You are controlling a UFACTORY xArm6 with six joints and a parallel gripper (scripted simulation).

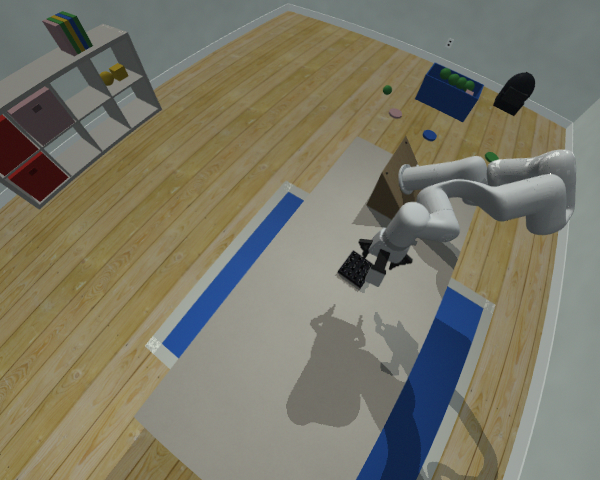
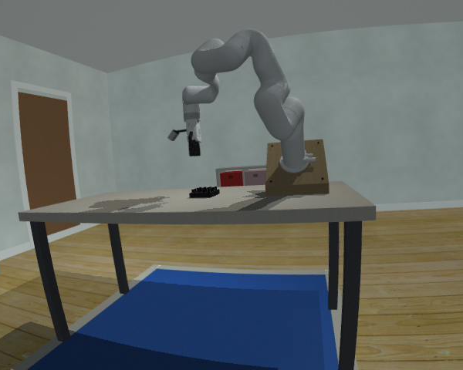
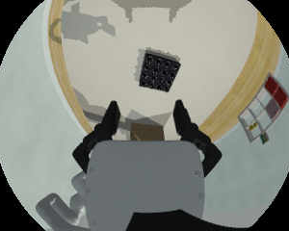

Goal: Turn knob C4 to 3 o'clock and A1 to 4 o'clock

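The knob box [image 1: 354, 268] [image 2: 204, 193] [image 3: 159, 71] is a small black square box with rows of dark knobs, standing on its feet on the grey table [image 1: 269, 335] [image 2: 152, 209]. The knobs and their white lines are too small to read in any view. My gripper [image 2: 193, 150] [image 3: 145, 107] [image 1: 386, 256] is open and empty. It hangs high above the box, well clear of the knobs. In the wrist view the box lies ahead of and between the two spread fingers.
The arm's wooden mount [image 2: 297, 171] [image 1: 390, 180] stands on the table behind the box. A shelf unit [image 1: 47, 129] with red and pink bins stands by the wall. A blue bin [image 1: 447, 93] and small discs lie on the floor.
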